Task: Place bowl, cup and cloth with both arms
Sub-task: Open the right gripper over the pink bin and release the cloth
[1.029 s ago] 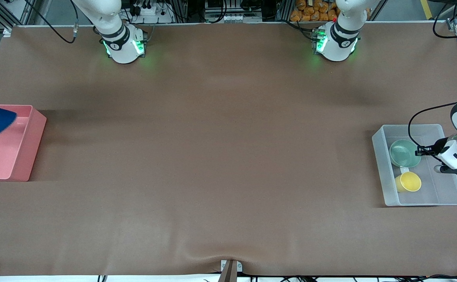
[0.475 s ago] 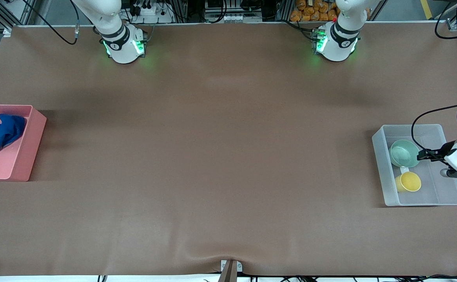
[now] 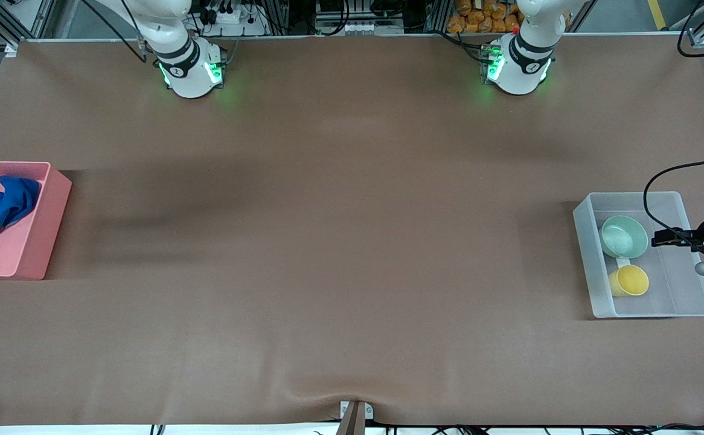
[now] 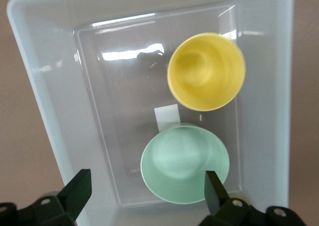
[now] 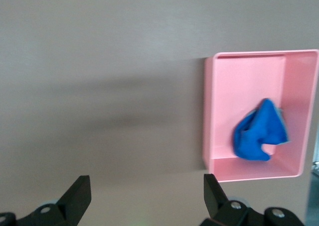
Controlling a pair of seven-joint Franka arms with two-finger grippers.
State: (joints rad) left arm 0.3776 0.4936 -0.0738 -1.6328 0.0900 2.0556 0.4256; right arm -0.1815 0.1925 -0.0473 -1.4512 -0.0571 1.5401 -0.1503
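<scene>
Bowl point(image 4: 184, 164) and cup point(image 4: 206, 71) sit in our clear bin point(image 4: 45, 86) under the left gripper's point(image 4: 147, 188) spread fingers; cloth point(image 5: 260, 131) lies crumpled in the pink bin point(image 5: 244, 76) past the right gripper's point(image 5: 147, 193) spread fingers.

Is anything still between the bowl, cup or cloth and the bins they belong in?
Nothing visible. The bowl and cup already sit in the clear bin, the cloth lies bunched in the pink bin. The left gripper, jaws open, is over the clear bin; the right gripper, also open, holds nothing.
</scene>
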